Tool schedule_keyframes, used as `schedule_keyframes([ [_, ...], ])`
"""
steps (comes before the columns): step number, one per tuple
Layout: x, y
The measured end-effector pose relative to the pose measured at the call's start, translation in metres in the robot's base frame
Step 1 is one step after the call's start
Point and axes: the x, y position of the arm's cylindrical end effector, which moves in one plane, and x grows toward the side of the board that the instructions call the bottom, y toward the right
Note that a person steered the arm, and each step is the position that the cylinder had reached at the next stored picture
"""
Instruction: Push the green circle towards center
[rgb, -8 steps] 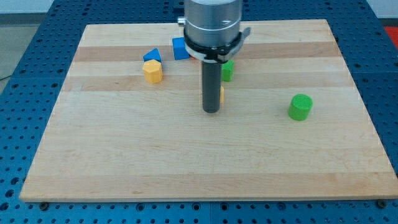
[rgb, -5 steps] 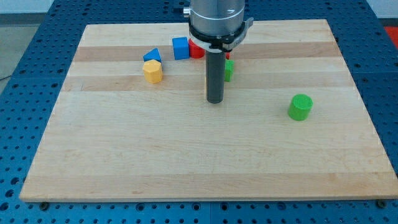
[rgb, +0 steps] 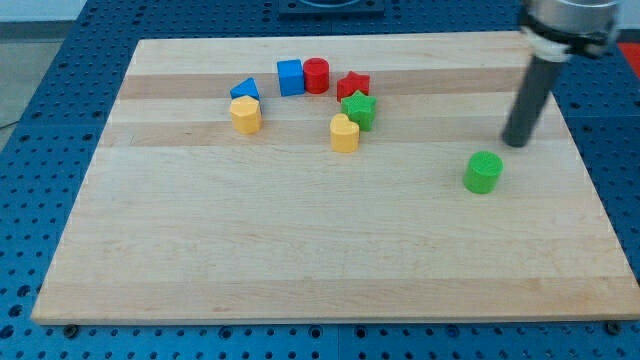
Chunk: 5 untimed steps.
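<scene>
The green circle (rgb: 484, 172) is a short green cylinder on the wooden board (rgb: 300, 250), right of centre. My tip (rgb: 517, 144) is at the end of the dark rod, just above and to the right of the green circle, a small gap apart from it. The rod rises toward the view's top right corner.
A cluster sits at the upper middle: a blue triangle (rgb: 244, 90), a yellow hexagon (rgb: 245, 115), a blue cube (rgb: 290, 77), a red cylinder (rgb: 317, 75), a red star (rgb: 353, 86), a green star (rgb: 359, 109) and a yellow heart (rgb: 344, 132).
The rod has moved from the board's middle, by the yellow heart and green star, far to the right, to beside the green circle. The yellow heart has moved a little, toward the green star; no other block has moved.
</scene>
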Motion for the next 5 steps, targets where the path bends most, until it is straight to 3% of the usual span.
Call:
schedule_keyframes([
  [1, 0.047, 0.011],
  [2, 0.074, -0.026],
  [3, 0.076, -0.105],
  [4, 0.076, -0.102],
  [5, 0.062, -0.035],
])
